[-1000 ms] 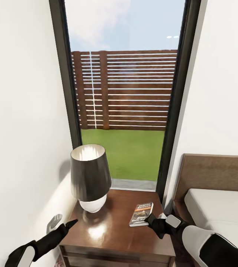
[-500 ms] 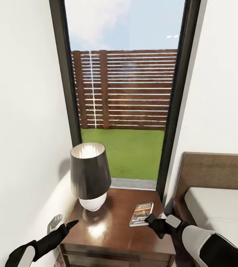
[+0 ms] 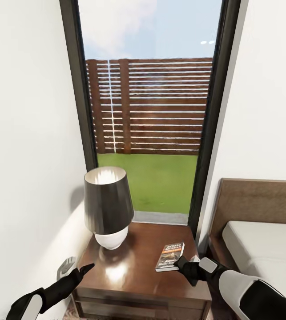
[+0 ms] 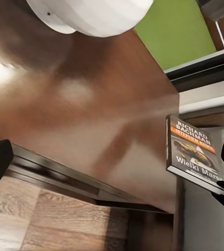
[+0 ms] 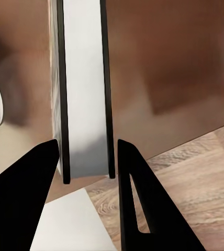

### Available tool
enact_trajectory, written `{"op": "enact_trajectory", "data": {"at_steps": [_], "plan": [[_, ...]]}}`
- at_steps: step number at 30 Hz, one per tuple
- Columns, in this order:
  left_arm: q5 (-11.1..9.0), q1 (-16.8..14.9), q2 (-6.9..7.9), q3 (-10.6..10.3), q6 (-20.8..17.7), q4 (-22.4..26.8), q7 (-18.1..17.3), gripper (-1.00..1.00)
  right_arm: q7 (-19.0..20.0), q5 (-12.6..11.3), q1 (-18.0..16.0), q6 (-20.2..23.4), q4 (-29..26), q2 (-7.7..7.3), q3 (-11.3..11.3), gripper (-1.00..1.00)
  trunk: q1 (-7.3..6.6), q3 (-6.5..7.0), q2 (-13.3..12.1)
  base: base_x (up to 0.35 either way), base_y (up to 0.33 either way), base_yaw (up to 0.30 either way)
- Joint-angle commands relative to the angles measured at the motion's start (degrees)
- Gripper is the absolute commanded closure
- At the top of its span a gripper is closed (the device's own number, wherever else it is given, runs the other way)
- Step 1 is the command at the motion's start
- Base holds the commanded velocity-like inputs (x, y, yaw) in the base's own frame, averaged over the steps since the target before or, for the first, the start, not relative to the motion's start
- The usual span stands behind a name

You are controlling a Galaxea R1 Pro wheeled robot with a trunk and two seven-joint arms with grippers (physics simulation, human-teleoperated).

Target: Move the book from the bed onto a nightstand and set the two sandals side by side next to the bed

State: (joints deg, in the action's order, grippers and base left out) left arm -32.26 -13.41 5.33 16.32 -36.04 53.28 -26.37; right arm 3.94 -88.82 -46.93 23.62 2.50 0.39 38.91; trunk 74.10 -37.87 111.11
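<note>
1. The left gripper hangs off the nightstand, the lamp beyond its jaws; they are open. Keep it clear.
2. The book is held above the tabletop, between the right gripper jaws, which are closed on it. Set it down and release it, then withdraw straight back, without dragging it.
</note>
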Motion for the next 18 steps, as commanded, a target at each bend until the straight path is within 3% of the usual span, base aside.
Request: {"op": "enact_trajectory", "data": {"at_steps": [1,10,18], "plan": [[-0.3,0.0,-0.02,0.1,-0.4,0.0,-0.1,-1.0,0.5,-0.4,-0.1,0.2,0.2,0.05,0.4,1.0,0.22,-0.24,0.4,0.0,0.0,0.0],[-0.3,0.0,-0.05,0.1,-0.4,0.0,-0.1,-1.0,0.5,-0.4,-0.1,0.2,0.2,0.05,0.4,1.0,2.2,-1.86,4.1,0.0,0.0,0.0],[-0.3,0.0,-0.06,0.1,-0.4,0.0,-0.1,-1.0,0.5,-0.4,-0.1,0.2,0.2,0.05,0.5,1.0,2.2,-1.86,4.1,0.0,0.0,0.0]]}}
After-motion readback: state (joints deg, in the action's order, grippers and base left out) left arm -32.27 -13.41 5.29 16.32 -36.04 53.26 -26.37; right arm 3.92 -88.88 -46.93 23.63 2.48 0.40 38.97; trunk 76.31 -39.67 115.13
